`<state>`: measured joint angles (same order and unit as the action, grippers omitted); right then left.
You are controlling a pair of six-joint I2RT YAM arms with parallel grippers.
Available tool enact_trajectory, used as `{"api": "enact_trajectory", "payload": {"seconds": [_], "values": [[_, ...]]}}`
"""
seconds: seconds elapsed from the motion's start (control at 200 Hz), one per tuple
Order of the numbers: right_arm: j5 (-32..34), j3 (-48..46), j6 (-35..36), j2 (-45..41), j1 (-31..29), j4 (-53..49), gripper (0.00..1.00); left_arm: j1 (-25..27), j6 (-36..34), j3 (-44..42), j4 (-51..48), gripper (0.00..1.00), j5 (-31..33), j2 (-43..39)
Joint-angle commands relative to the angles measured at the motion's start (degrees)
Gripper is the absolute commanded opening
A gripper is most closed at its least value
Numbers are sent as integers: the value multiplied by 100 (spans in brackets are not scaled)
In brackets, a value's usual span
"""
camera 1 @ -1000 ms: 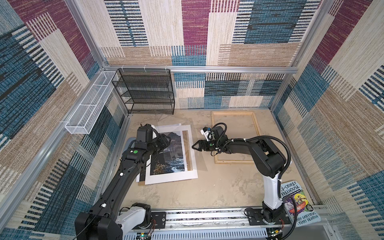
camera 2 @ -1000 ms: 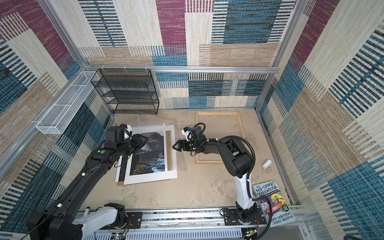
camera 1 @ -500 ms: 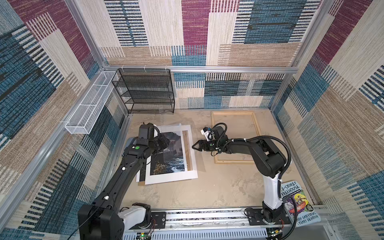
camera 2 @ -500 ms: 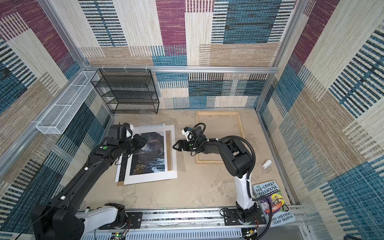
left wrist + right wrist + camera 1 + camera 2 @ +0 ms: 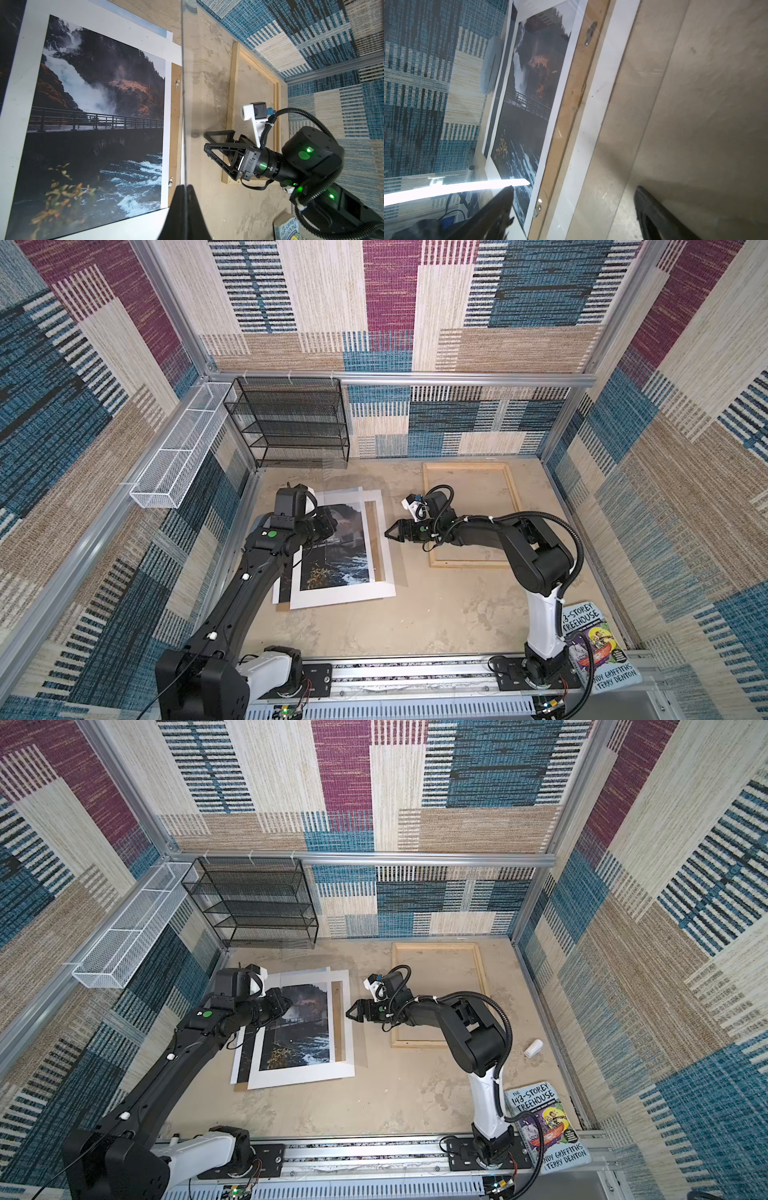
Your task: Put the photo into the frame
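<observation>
The photo, a dark waterfall scene with a bridge railing, lies flat at the left of the floor under a white mat, on a brown backing board. The pale wood frame lies empty at the back right. My left gripper is shut on the edge of a clear pane, which stands on edge over the photo's right side. My right gripper hovers open just right of the mat, beside the pane, holding nothing.
A black mesh shelf stands against the back wall and a white wire basket hangs on the left wall. A book lies at the front right, with a small white roll near the right wall.
My left gripper has closed onto the clear pane's edge and its wrist has shifted slightly. The right arm has stayed where it was, still open.
</observation>
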<state>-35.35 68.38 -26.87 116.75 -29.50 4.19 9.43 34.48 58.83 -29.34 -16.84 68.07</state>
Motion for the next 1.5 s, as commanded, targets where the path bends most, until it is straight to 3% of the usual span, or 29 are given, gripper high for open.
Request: {"api": "enact_trajectory", "payload": {"seconds": [0.0,0.305,0.696,0.941,1.187,1.497], "values": [[101,68,59,-127,101,-471,92,-55,-367,203,138,0,-513,-45],[-252,452,200,-566,505,-599,93,-142,-407,855,263,0,-1264,-265],[-1151,365,-213,-1062,695,0,93,-161,339,697,1650,0,-2490,-568],[-1898,-514,-969,-1685,1044,1261,93,-161,1354,-225,3623,0,-2421,-972],[-2521,-959,-1855,-2354,1318,2349,93,-152,1460,-470,3975,0,-2323,-851],[-2450,-817,-1865,-2898,1414,2089,86,-150,1507,-675,4460,0,-2463,-486]]}}
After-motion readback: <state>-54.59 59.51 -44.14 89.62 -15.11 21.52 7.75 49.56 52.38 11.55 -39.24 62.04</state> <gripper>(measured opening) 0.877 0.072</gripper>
